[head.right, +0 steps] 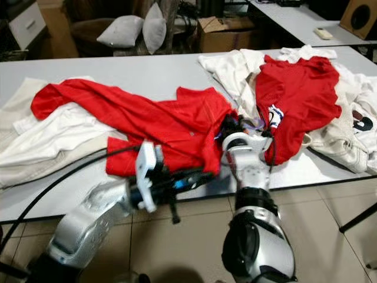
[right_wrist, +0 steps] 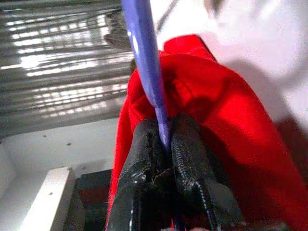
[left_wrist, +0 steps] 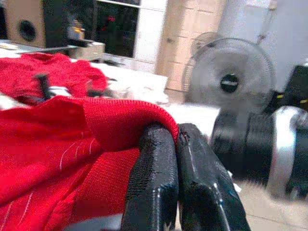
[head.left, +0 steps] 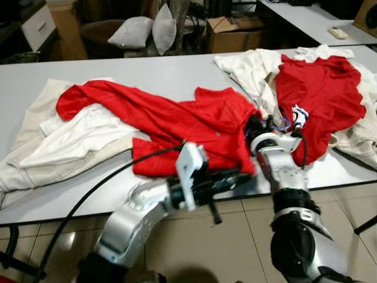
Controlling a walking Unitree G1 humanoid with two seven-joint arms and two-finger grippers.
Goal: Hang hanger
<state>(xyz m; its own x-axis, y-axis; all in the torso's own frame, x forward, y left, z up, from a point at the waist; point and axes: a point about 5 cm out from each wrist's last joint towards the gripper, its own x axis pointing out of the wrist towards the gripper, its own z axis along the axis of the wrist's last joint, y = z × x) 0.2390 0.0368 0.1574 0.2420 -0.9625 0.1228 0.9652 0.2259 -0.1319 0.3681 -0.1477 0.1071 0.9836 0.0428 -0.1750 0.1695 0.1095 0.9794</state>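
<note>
A red shirt (head.left: pixel 177 118) lies crumpled across the white table (head.left: pixel 147 68). My left gripper (head.left: pixel 244 174) reaches in from the table's front edge and is shut on the shirt's lower hem; the left wrist view shows the red fabric (left_wrist: pixel 110 125) pinched between its black fingers (left_wrist: pixel 154 183). My right gripper (head.left: pixel 257 126) is tucked against the shirt's right end, partly covered by cloth. In the right wrist view it (right_wrist: pixel 166 130) is shut on a thin purple hanger (right_wrist: pixel 144 57) bar, with red fabric (right_wrist: pixel 211 106) bunched around the bar.
A second red garment (head.left: pixel 318 88) and white clothes (head.left: pixel 253 68) are piled at the table's right end, and more white clothes (head.left: pixel 70 141) lie at the left. Behind the table are pillows (head.left: pixel 132 30) and a cardboard box (head.left: pixel 232 32). A standing fan (left_wrist: pixel 231 77) is at the side.
</note>
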